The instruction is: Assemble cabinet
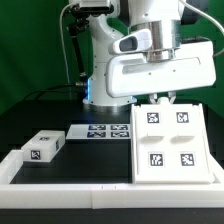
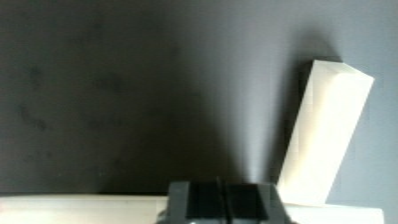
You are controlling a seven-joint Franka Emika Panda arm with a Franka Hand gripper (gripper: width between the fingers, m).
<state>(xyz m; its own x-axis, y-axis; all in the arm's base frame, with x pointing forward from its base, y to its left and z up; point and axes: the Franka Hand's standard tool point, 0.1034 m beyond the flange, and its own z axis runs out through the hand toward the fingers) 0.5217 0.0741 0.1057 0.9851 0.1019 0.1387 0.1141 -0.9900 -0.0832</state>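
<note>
The big white cabinet panel (image 1: 168,142) with four square tags sits tilted back on the black table at the exterior view's right. A small white cabinet block (image 1: 42,148) with several tags lies at the left. My gripper (image 1: 160,99) hangs at the big panel's far edge, its fingertips hidden behind that edge. In the wrist view the dark fingers (image 2: 199,203) stand pressed together with nothing between them, so the gripper (image 2: 222,203) is shut and empty. A slim white border rail (image 2: 326,130) shows beside it, apart from the fingers.
The marker board (image 1: 100,131) lies flat mid-table between the two parts. A long white border rail (image 1: 70,190) runs along the front edge. The robot's base (image 1: 100,70) stands at the back with green screens behind it.
</note>
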